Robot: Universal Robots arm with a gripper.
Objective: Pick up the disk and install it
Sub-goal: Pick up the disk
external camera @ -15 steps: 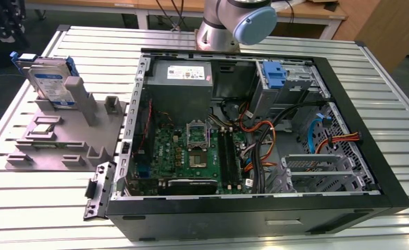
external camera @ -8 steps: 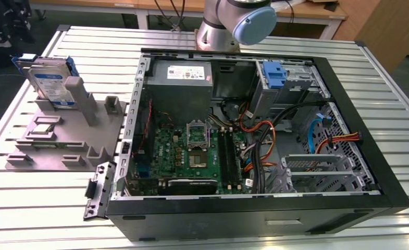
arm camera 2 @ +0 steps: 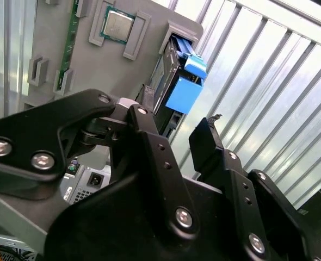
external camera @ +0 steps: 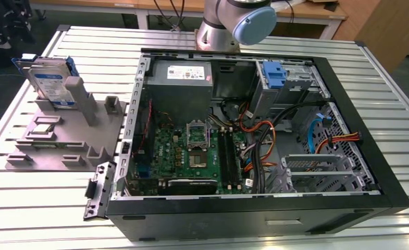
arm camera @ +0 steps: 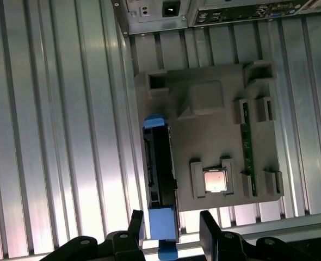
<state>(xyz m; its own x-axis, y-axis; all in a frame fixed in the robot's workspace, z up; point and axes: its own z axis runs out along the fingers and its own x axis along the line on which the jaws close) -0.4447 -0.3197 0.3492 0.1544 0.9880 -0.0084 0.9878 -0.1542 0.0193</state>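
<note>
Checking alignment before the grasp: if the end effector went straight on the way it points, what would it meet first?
Most likely the disk. In the first wrist view its blue carrier end sits right ahead of the open end effector, and the disk stands on edge in the grey fixture. Depth is unclear.

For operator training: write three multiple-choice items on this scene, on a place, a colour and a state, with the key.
1. Where is the disk?
A. upright in the grey holder
B. inside the computer case
C. flat on the table

2. The disk's carrier is:
A. red
B. blue
C. green

3. The gripper is:
A. shut on the disk
B. shut, empty
C. open

Key: 1 A, it stands in the holder's slot; 2 B, blue plastic frames it; 3 C, the jaws stand apart beside the carrier.
</note>
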